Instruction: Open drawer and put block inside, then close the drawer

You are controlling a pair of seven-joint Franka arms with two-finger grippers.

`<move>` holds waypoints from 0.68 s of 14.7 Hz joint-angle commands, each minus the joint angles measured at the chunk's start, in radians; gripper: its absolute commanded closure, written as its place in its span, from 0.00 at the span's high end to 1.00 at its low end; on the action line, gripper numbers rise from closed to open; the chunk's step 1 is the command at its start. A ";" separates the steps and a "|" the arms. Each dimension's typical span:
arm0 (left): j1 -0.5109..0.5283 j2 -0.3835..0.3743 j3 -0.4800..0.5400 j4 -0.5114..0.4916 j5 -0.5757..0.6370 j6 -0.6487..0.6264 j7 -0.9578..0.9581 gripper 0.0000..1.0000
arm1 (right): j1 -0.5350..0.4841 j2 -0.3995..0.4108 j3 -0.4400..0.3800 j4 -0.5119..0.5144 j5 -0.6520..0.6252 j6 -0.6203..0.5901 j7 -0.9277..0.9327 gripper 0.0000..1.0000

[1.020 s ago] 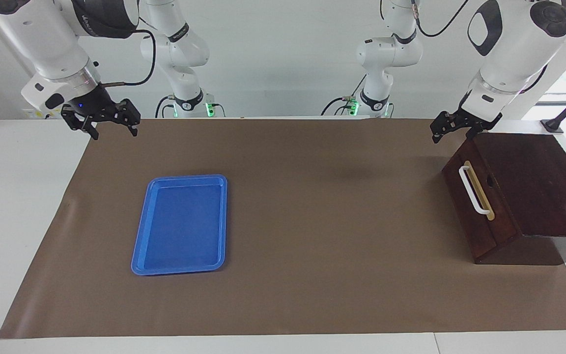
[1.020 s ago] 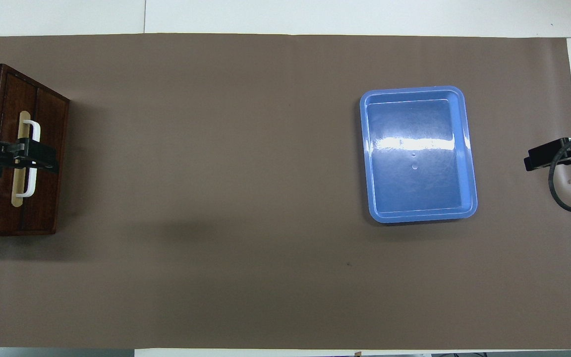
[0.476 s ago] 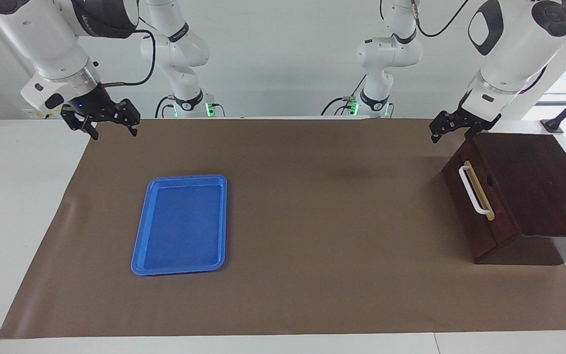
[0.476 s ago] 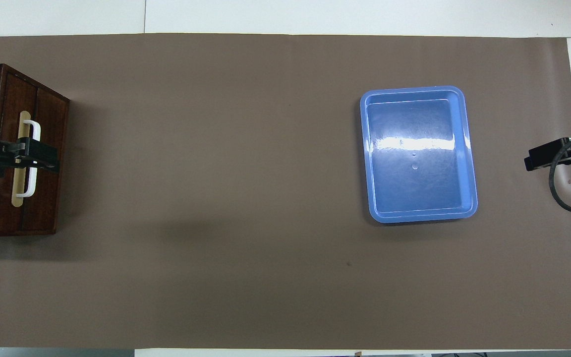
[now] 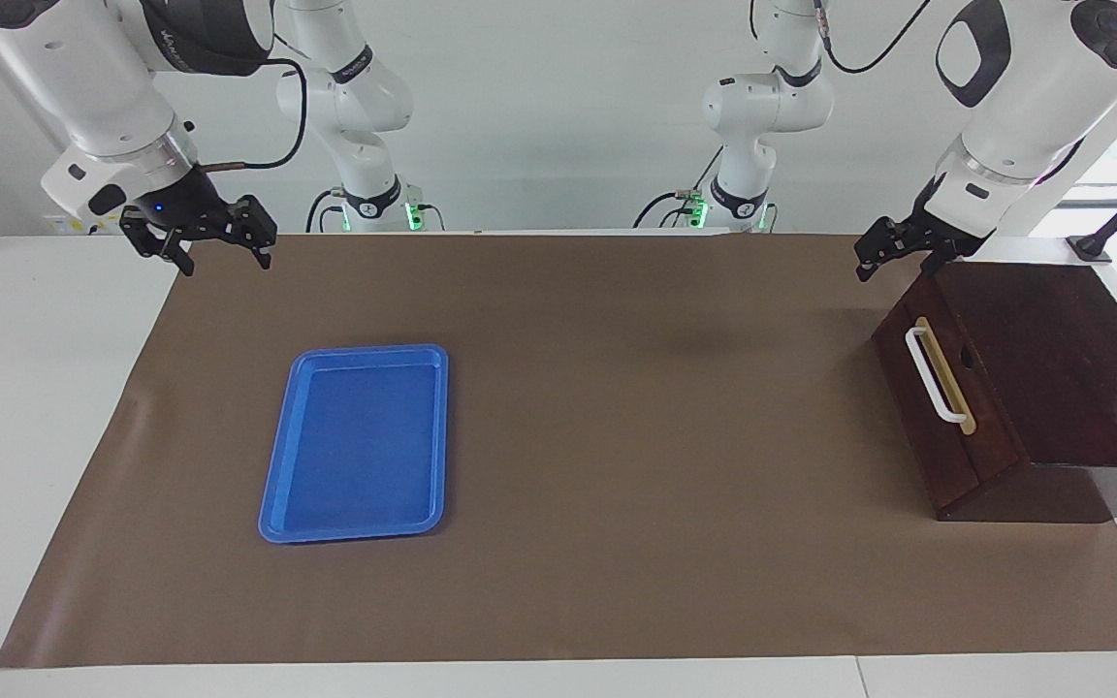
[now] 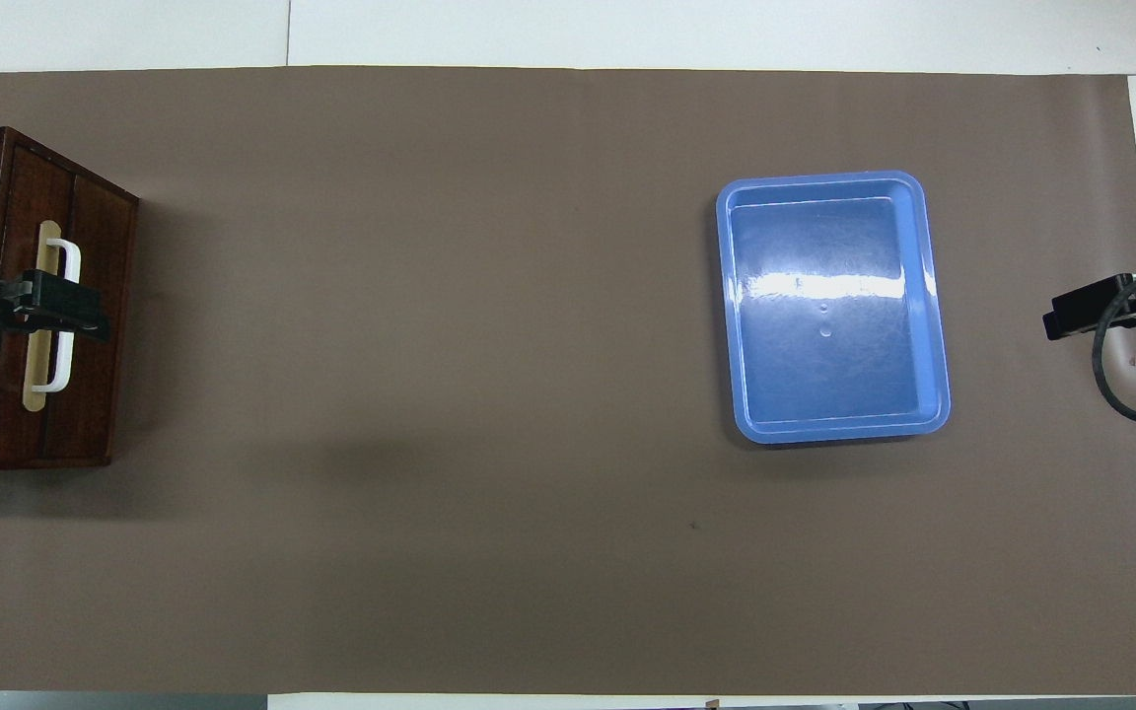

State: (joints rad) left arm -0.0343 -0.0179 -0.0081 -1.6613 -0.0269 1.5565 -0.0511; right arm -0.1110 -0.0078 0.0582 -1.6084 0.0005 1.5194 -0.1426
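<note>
White jointed arms, black cables, black claws, green base lights.

Premises present as a robotics laboratory: white articulated arms (image 5: 1014,107) stand mounted along one edge of a white table (image 5: 45,388), with the plain white wall behind them; cabling runs to each base, where green indicator lights (image 5: 411,215) glow. The work surface is covered by a brown paper sheet (image 5: 617,436); furnishings are bare and functional.
</note>
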 commanded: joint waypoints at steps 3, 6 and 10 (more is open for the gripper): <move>-0.019 0.010 0.017 0.024 -0.016 -0.004 0.016 1.00 | -0.016 -0.018 0.014 -0.016 -0.014 -0.004 0.011 1.00; -0.016 0.006 0.014 0.023 -0.013 -0.004 0.016 1.00 | -0.024 -0.018 0.014 -0.015 -0.010 0.004 0.006 1.00; -0.018 0.004 0.013 0.018 -0.013 -0.004 0.016 1.00 | -0.027 -0.017 0.014 -0.011 -0.002 0.011 0.000 1.00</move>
